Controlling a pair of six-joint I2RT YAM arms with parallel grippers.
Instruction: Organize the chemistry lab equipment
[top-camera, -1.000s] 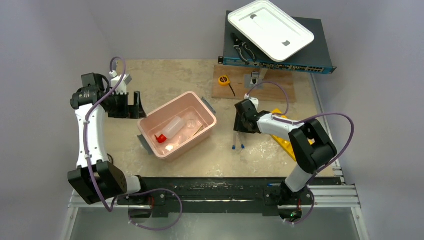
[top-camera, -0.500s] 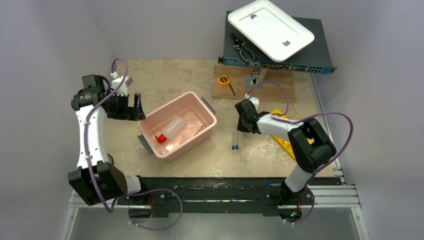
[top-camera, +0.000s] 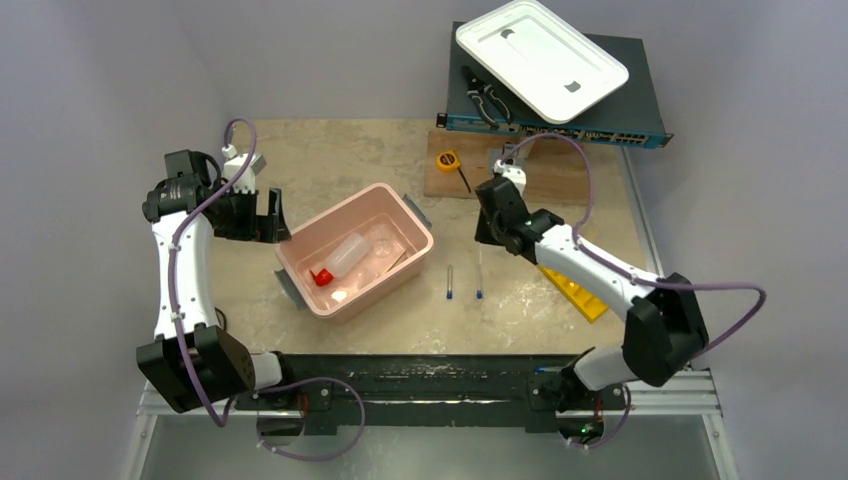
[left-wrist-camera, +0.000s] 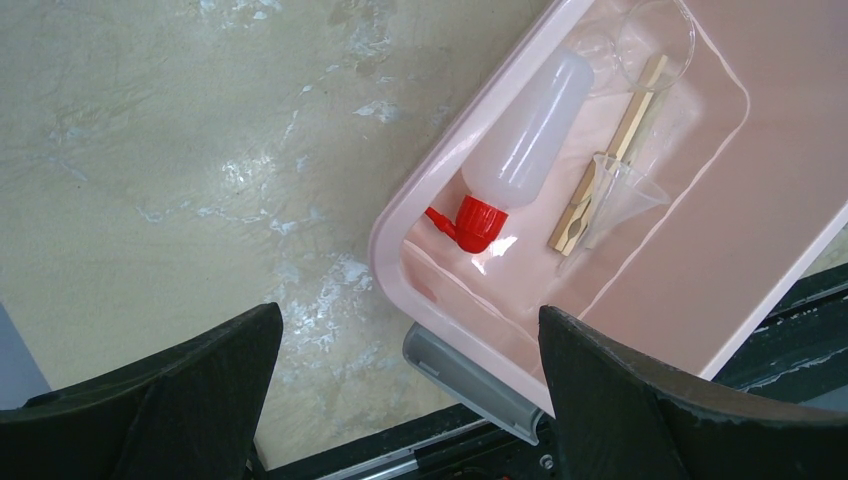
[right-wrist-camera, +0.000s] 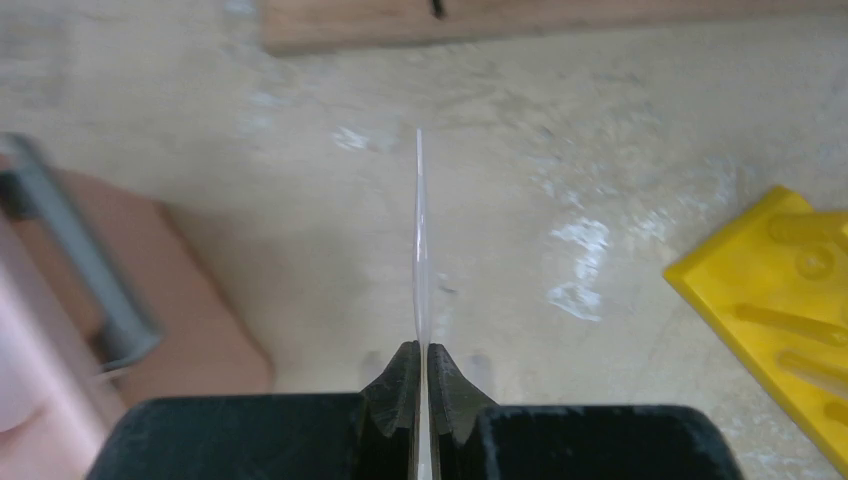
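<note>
The translucent-white squeeze bottle (top-camera: 346, 254) with a red nozzle lies in the pink bin (top-camera: 410, 215), and shows in the left wrist view (left-wrist-camera: 525, 140) beside a slim wooden stick (left-wrist-camera: 612, 145). My left gripper (top-camera: 272, 215) is open and empty just left of the bin (left-wrist-camera: 400, 215), above its grey handle. My right gripper (top-camera: 487, 228) is shut on a thin clear tube (right-wrist-camera: 419, 230) that points down at the table; the tube's tip shows in the right wrist view. Two blue-tipped tubes (top-camera: 450, 283) (top-camera: 479, 274) lie on the table in front of it. The yellow rack (top-camera: 578, 288) lies to its right (right-wrist-camera: 775, 290).
A wooden board (top-camera: 520, 182) with a yellow tape measure (top-camera: 447, 160) lies behind the right gripper. Further back a network switch (top-camera: 600, 128) carries black-handled pliers (top-camera: 487, 100) and a white tray (top-camera: 540, 55). A clear funnel (left-wrist-camera: 622, 190) lies in the bin.
My right gripper has moved up, away from the table. The two tubes on the table now lie further apart and further left. The left arm has not moved.
</note>
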